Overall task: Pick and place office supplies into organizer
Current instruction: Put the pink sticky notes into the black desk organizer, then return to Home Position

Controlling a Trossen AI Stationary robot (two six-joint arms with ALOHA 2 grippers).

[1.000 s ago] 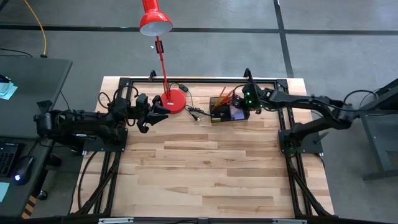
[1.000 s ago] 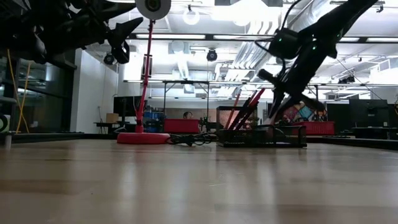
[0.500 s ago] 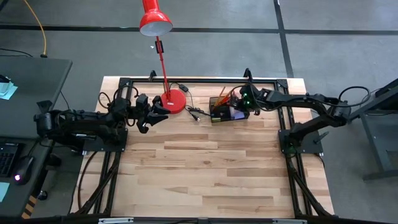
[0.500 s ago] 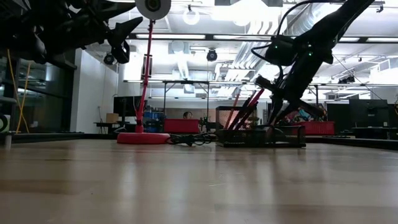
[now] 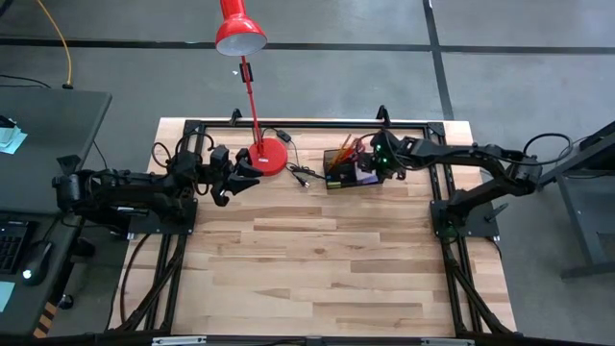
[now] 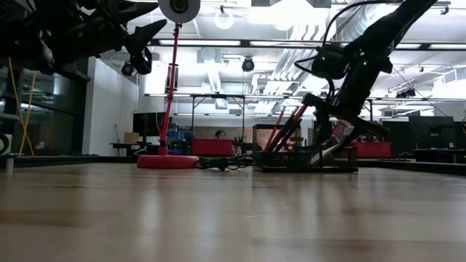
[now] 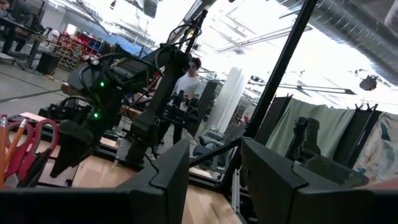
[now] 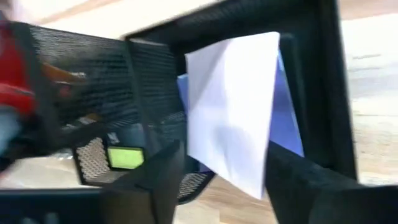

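Right claw (image 5: 370,165): over the black mesh desk organizer (image 5: 348,171) at the worktop's far edge; its fingers have just sprung apart, pinched together a second ago.
Pale purple sticky-note pad (image 8: 233,115): lies tilted inside the organizer, released.
Left claw (image 5: 246,177): unchanged, fingers apart, empty, near the red lamp base (image 5: 269,157).

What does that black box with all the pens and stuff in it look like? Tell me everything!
The organizer is a small black tray with mesh walls and several compartments, sitting flat at the far side of the wooden table, right of the red lamp base. Red-handled scissors and orange pencils lean up out of its left end. A pale purple sticky-note pad stands tilted in one compartment, and something yellowish-green lies in another. The right gripper hovers open just over it.
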